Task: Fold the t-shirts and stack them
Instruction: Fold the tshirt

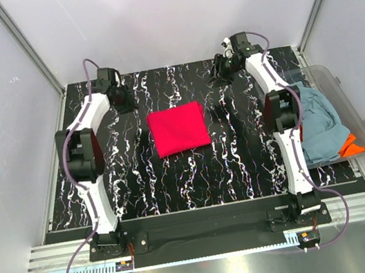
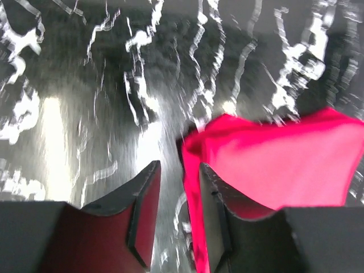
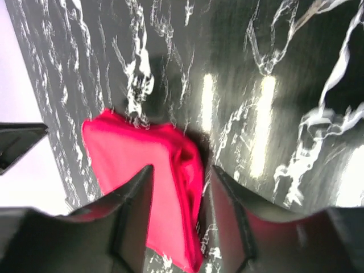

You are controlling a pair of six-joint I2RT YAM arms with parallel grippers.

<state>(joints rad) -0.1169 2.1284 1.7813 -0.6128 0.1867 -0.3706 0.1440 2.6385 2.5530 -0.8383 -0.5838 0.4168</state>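
From above, the folded red shirt [image 1: 178, 129] lies midway up the table [image 1: 140, 178], nearly square and slightly skewed with no clear long axis. There's bare top all round it, and the left gripper [image 1: 122, 99] and right gripper [image 1: 221, 74] sit clear of its far corners. Left wrist: fingers [image 2: 142, 216] parted and empty, with a shirt corner [image 2: 284, 165] just beside one. Right wrist: fingers [image 3: 131, 216] parted too, nothing held, and the shirt's folded edge [image 3: 185, 165] is behind the gap.

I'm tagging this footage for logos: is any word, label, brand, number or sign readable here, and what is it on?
No text can be read.
The red shirt, grey-blue shirt and orange shirt show no print.
The tub shows no label.
The boards by the arm bases are too small to read.
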